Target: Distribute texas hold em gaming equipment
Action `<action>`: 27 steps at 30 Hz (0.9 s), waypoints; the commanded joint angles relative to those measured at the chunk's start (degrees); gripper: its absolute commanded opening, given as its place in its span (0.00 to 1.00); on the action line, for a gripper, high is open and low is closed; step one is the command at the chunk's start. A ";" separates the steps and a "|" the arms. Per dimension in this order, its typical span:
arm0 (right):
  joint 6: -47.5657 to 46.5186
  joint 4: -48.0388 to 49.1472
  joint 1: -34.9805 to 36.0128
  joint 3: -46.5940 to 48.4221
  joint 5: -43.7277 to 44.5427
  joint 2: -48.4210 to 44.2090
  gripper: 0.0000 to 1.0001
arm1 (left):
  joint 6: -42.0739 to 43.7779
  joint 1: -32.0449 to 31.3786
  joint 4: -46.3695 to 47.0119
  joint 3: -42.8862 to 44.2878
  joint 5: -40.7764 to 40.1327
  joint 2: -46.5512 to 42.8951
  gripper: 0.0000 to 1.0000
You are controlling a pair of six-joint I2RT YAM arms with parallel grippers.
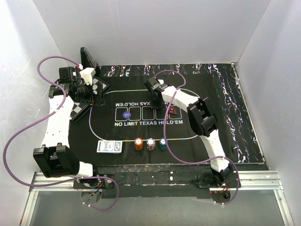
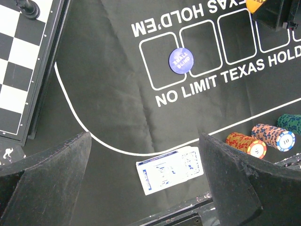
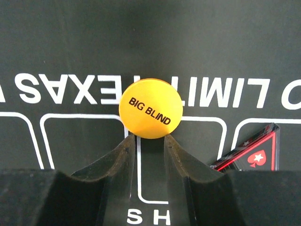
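Poker chips point(image 1: 150, 143) in orange, white and teal stacks stand in a row near the front of the black hold'em mat point(image 1: 136, 133), with a deck of cards point(image 1: 109, 147) lying to their left. The mat covers a black, white-streaked surface point(image 1: 235, 108) inside a white-walled enclosure point(image 1: 155, 28). A chessboard point(image 1: 77, 109) crowds the mat's left edge. On the printed card boxes lie a blue disc point(image 1: 126, 114) and a red triangle marker point(image 1: 173, 111). The right gripper point(image 3: 146, 139), jaws narrow with a gap showing, meets the near edge of a yellow disc point(image 3: 150, 108) lettered BIG BLIND, near the triangle; contact is unclear. The left gripper point(image 2: 145, 136) hangs wide, holding nothing, above the chessboard's right edge.
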 commanded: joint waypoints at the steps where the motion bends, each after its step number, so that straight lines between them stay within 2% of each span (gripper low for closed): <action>1: -1.35 -1.85 -1.16 5.06 2.12 4.64 0.38 | -0.08 0.33 0.96 -0.32 0.45 -0.03 1.00; 8: -3.29 -5.45 -3.53 16.04 2.92 11.24 0.37 | -0.25 0.42 1.39 0.11 0.54 1.38 1.00; 11: -3.99 -6.17 -4.59 21.14 1.78 13.88 0.29 | -0.25 0.42 1.48 0.12 0.63 2.34 1.00; 13: -4.69 -7.21 -5.11 23.69 0.11 15.11 0.28 | -0.16 0.68 1.66 -0.06 1.07 2.96 1.00; 16: -4.43 -6.53 -5.47 22.84 -1.39 14.42 0.28 | -0.60 0.85 2.45 -0.76 1.77 3.84 1.00; 19: -3.91 -4.14 -6.00 21.50 -3.67 12.83 0.34 | -0.87 1.03 2.98 -1.03 1.95 4.89 1.00; 24: -4.43 -9.50 -6.96 31.95 -4.56 17.48 0.37 | -0.69 1.64 3.15 -0.33 1.69 5.51 1.00; 27: -4.08 -8.28 -7.58 28.83 -5.79 15.39 0.41 | -0.34 2.26 2.63 0.29 1.42 5.69 1.00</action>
